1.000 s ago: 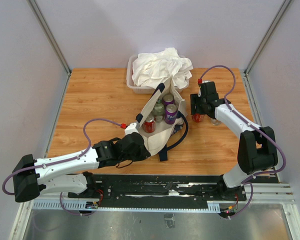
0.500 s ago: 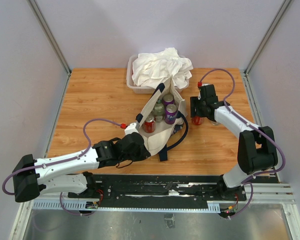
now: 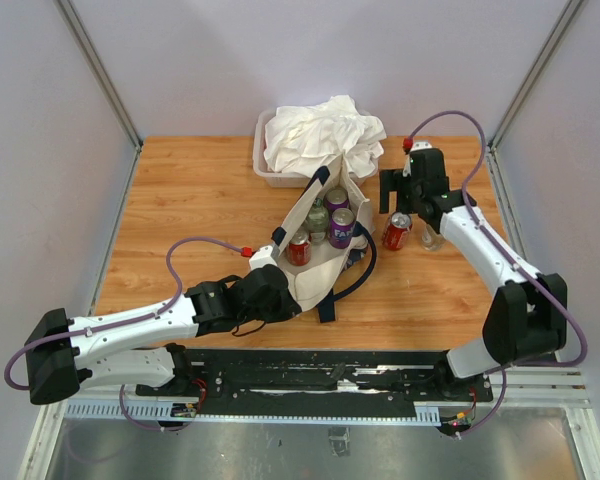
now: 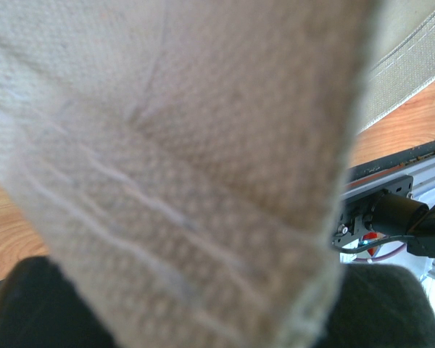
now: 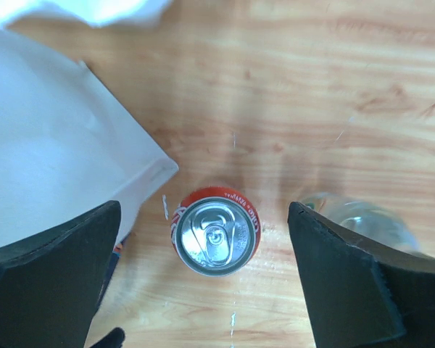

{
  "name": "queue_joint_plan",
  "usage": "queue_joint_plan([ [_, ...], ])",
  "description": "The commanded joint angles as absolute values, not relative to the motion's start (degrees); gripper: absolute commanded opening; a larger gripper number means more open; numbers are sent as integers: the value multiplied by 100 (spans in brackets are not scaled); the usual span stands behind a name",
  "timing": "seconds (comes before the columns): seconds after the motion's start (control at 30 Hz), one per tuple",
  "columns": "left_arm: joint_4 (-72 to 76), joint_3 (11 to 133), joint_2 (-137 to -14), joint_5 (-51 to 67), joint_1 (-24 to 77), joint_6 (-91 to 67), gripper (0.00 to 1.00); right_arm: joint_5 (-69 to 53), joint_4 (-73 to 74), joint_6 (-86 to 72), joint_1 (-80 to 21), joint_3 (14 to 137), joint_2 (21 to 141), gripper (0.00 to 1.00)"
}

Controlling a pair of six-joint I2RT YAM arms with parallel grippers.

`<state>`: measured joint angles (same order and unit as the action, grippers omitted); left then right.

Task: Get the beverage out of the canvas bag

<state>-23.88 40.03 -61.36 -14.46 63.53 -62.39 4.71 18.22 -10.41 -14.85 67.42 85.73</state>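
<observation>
hovering spread wide, right gripper [image 3: 404, 200] sits above upright red soda can [image 5: 216, 232] on wooden table [image 3: 200, 200], just beside canvas bag [image 3: 315, 272]; left gripper [image 3: 272, 296] pinches the bag's near edge, cans [image 3: 332, 222] inside.

Red can [image 3: 396, 231] upright between canvas bag [image 3: 315, 265] and desk's [image 3: 200, 200] right edge, right gripper [image 3: 403, 198] spread wide above it, left gripper [image 3: 283, 296] pinching the bag.

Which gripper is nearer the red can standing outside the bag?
Right. The right gripper hovers above the red can, fingers open; the left gripper is far off, gripping the canvas bag.
</observation>
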Motion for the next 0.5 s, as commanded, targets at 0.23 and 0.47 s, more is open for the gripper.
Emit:
queue_joint_plan([
  [0.23,-2495,3948,-6149,-1380,6368,-6264,0,69,2115,-1054,-1530,8380,7588,98],
  [0.47,-2496,3910,-6059,-1415,6369,-6293,1,-1202,2648,-996,-1603,9214,7688,98],
])
